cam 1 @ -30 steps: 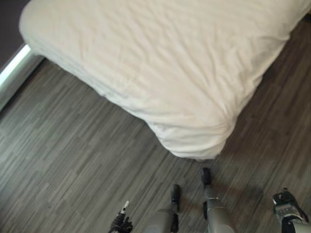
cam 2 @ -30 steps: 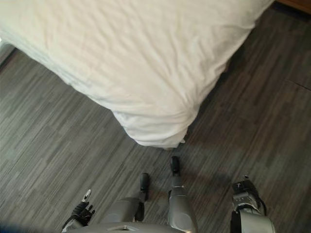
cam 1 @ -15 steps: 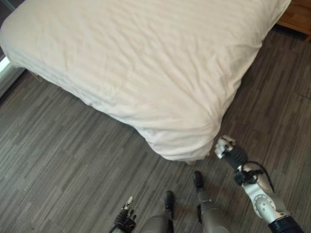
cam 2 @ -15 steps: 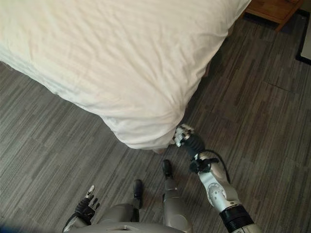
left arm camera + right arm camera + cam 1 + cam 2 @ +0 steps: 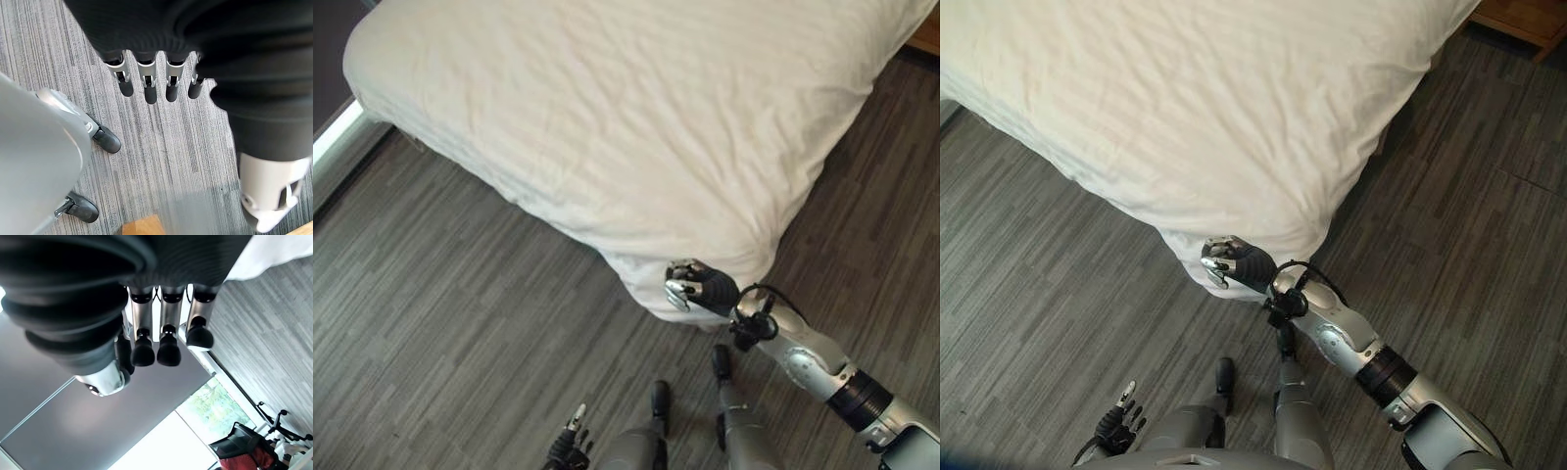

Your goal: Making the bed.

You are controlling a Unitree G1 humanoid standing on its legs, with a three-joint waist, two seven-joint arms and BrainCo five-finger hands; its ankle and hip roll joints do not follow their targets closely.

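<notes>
Your right hand point(image 5: 700, 287) is stretched out from the lower right and sits at the near corner of the bed point(image 5: 607, 117), against the white duvet point(image 5: 1185, 108) where it drapes over that corner. In the right wrist view its fingers point(image 5: 168, 340) are bent partway with dark tips close together, and nothing lies between them; from the head views you cannot tell for sure whether they pinch any cloth.

The duvet covers the whole mattress, lightly creased, its near corner hanging down toward the grey plank floor point(image 5: 440, 323).

Your left hand point(image 5: 1118, 423) hangs low at the near left, well apart from the bed. In the left wrist view its fingers point(image 5: 149, 81) are straight, spread side by side, holding nothing, floor beyond them.

A wooden piece of furniture point(image 5: 1520, 20) stands at the far right, just beside the bed.
</notes>
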